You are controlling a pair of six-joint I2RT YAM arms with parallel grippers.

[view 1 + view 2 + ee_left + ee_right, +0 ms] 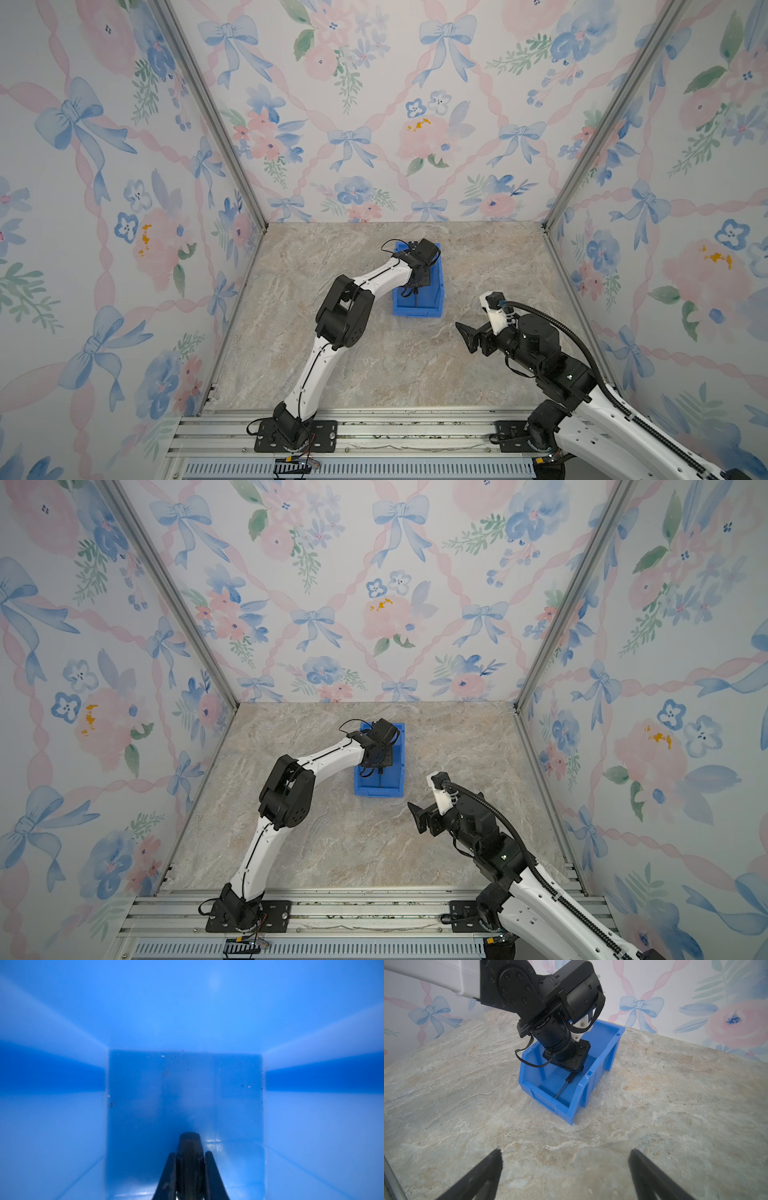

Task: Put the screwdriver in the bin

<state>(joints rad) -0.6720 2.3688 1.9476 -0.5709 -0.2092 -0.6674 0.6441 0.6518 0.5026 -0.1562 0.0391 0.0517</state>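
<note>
Right wrist view, marbled tabletop (pixel 467 1095), blue bin (pixel 544 1098), floral wallpaper (pixel 675 991)

The left gripper (pixel 377 769) holds the screwdriver (pixel 380 780) down inside the bin (pixel 400 766); the right gripper (pixel 417 816) hovers nearby.

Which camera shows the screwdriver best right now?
Right wrist view: the screwdriver shows handle and shaft, tilted down inside the bin, clamped by the left gripper. Left wrist view shows only its handle end; both top views show just a thin line.

Top views look down from above; left wrist view sits deep inside the bin (pixel 187 1012).
</note>
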